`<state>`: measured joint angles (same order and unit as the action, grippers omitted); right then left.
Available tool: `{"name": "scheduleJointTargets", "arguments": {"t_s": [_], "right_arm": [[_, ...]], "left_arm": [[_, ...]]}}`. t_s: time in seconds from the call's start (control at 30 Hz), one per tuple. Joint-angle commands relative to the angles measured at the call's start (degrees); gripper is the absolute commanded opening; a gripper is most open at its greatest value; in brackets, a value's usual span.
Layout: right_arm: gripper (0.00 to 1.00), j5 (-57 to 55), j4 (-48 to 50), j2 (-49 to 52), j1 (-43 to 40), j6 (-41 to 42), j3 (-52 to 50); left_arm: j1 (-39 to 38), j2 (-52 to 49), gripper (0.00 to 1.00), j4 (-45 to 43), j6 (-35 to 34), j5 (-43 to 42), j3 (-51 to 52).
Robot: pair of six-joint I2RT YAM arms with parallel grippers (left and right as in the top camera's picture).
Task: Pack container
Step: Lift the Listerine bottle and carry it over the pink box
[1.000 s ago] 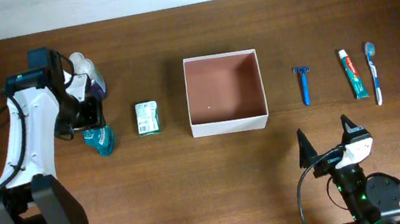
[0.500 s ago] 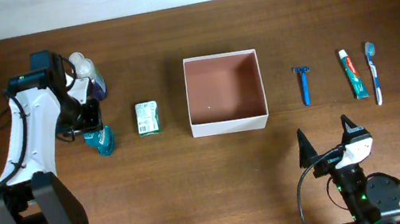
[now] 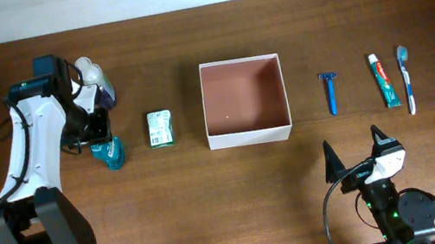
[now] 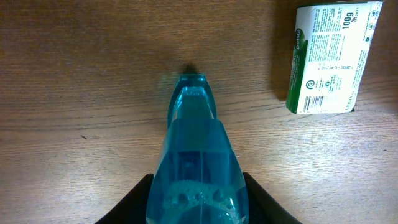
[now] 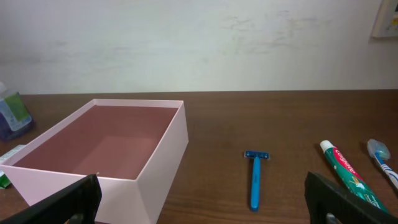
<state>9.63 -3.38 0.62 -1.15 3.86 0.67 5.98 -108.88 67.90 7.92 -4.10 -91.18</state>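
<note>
Progress: I find nothing packed. The container shows a bare reddish-brown floor, and every item lies on the table outside it.

Left gripper: its jaws stand partly closed, and both appear to press the flanks of the teal bottle lying between them. The bottle's narrow end points forward, away from the jaws, and in my judgement it rests on the table, not lifted. The soap box lies ahead of the jaws and off to one side. The container is beyond that box, well apart.

Right gripper: jaws wide apart, holding nothing. The arm is folded low at the near table edge. The container sits ahead of these jaws to their left. The razor is straight ahead. The toothpaste and toothbrush are ahead to the right.

Left to do: lift the bottle, carry it over and load all the rest.
</note>
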Motion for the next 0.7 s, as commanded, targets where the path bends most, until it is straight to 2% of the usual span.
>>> {"name": "scheduleJointTargets", "arguments": {"t_s": [0.0,0.23,0.47,0.67], "right_arm": [[0.99,0.7,-0.2,-0.4,-0.4,-0.4,-0.3],[0.99,0.7,-0.2,-0.4,-0.4,-0.4,-0.3],[0.99,0.7,-0.2,-0.4,-0.4,-0.4,-0.3],[0.99,0.7,-0.2,-0.4,-0.4,-0.4,-0.3]], "left_arm": [[0.1,-0.5,0.0,0.3,0.3,-0.8,-0.1],[-0.6,-0.5,0.01,4.8,0.3,-9.2,-7.0],[-4.0,-0.5,0.0,10.3,-2.6,-9.7,-19.8],[-9.9,-0.5,0.0,10.6,-5.5,-9.7,-31.7]]}}
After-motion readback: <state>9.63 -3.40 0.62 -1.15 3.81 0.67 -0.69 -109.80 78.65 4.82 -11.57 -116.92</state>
